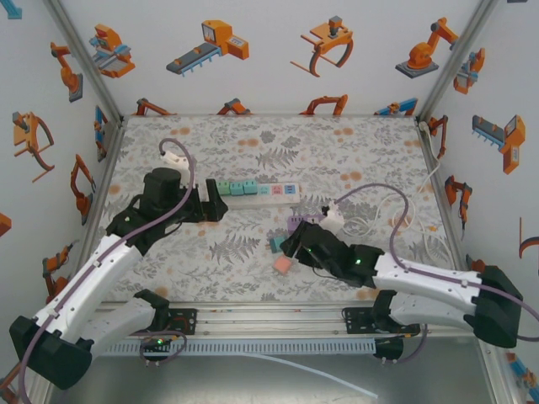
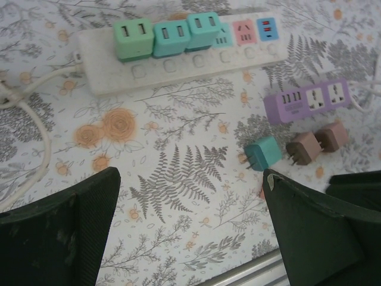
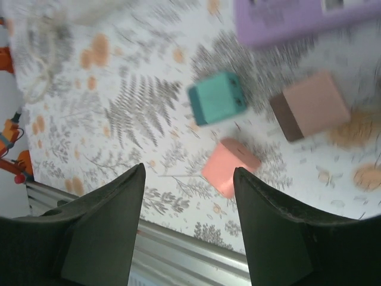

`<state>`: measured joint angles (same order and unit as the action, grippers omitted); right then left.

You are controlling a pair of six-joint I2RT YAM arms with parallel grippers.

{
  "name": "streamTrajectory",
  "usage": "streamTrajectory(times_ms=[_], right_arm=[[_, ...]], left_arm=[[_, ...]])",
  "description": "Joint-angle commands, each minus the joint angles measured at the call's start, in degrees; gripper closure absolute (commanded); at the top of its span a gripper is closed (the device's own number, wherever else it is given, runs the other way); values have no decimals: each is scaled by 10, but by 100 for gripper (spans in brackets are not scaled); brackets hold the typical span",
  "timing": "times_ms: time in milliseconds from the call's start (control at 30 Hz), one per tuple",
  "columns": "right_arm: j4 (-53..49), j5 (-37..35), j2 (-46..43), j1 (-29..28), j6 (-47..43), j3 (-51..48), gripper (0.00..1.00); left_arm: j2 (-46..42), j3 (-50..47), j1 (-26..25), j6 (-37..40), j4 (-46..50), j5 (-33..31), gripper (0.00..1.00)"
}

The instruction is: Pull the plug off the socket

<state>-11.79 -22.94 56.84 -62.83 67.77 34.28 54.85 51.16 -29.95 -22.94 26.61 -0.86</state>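
Your left gripper (image 1: 216,202) is hovering with its jaws spread wide at the left end of the white power strip (image 2: 178,68), where three plugs (image 2: 171,37) are sitting in sockets. Further right, your right gripper (image 3: 189,173) is gaping open over a loose pink plug (image 3: 229,167).

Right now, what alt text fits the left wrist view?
A white power strip lies across the top with three green and teal chargers plugged in. Below, the left hand is open; a purple strip and three loose plugs lie at right.
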Motion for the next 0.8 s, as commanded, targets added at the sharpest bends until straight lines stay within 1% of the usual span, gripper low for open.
streamTrajectory(times_ms=[0,33,100,133,200,233,267,300,367,400,467,600,667,767], right_arm=[[-30,-100,-37,-1,-285,48,37],[-18,-114,-43,-1,-359,58,32],[36,-124,-48,2,-540,66,24],[60,-123,-46,4,-611,68,21],[101,-106,-27,13,-747,81,12],[109,-86,-14,20,-800,88,11],[106,-49,6,30,-854,100,9],[89,4,28,42,-909,116,8],[38,104,73,60,-1012,150,8],[13,144,98,72,-1048,171,8],[-35,232,142,102,-1085,225,8],[-94,429,232,176,-1099,343,8],[-107,482,278,199,-1114,391,8],[-126,537,353,224,-1128,461,8]], left_arm=[[12,-11,6,-50,7,-70,3],[18,-14,10,-65,3,-78,2],[33,-18,25,-103,-9,-83,1],[41,-18,35,-120,-11,-78,0],[59,-21,60,-143,-27,-47,0],[67,-23,71,-150,-38,-29,0],[74,-26,83,-155,-53,-6,0],[81,-28,91,-157,-67,10,0],[95,-27,99,-159,-81,18,0],[103,-24,101,-158,-83,18,0],[124,-11,108,-157,-79,17,0],[165,13,121,-146,-87,33,1],[182,20,128,-145,-98,46,1],[207,31,142,-144,-103,65,1]])
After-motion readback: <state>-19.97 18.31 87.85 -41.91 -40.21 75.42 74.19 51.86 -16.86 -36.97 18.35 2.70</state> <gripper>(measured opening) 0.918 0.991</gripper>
